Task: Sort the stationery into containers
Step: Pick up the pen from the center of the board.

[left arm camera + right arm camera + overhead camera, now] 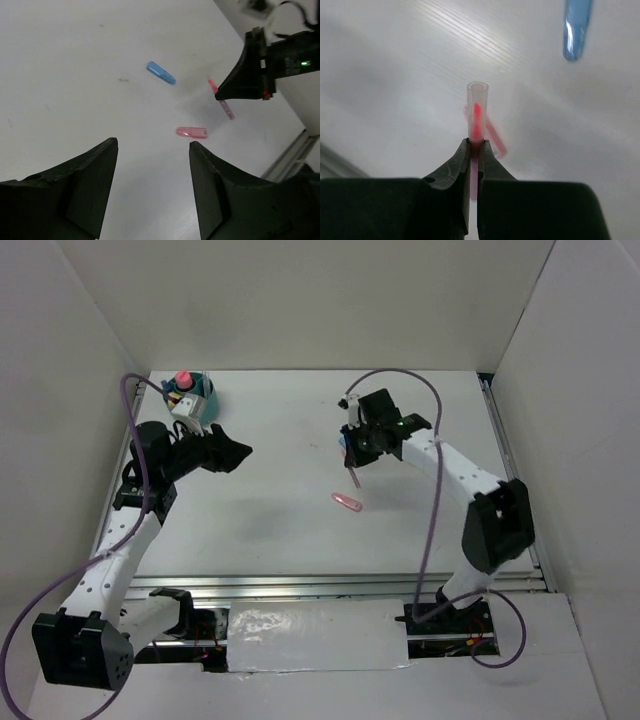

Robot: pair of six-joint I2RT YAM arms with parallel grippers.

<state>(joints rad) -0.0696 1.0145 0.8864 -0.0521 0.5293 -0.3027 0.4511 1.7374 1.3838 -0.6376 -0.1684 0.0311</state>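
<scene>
My right gripper (474,145) is shut on a thin pink pen (477,107), whose clear-capped end sticks out past the fingertips. From above, the pink pen (354,478) pokes out below the right gripper (355,460) at mid-table. A small blue piece (577,27) lies just beyond it. A pink clip (346,502) lies on the table a little nearer the arms. My left gripper (152,150) hangs open and empty, facing the pink clip (191,132), the blue piece (160,73) and the pen (223,102). The teal tub (207,392) stands at the far left with items in it.
White walls close in the table on the left, back and right. A metal rail (300,585) runs along the near edge. The right arm's purple cable (430,500) loops above the table's right half.
</scene>
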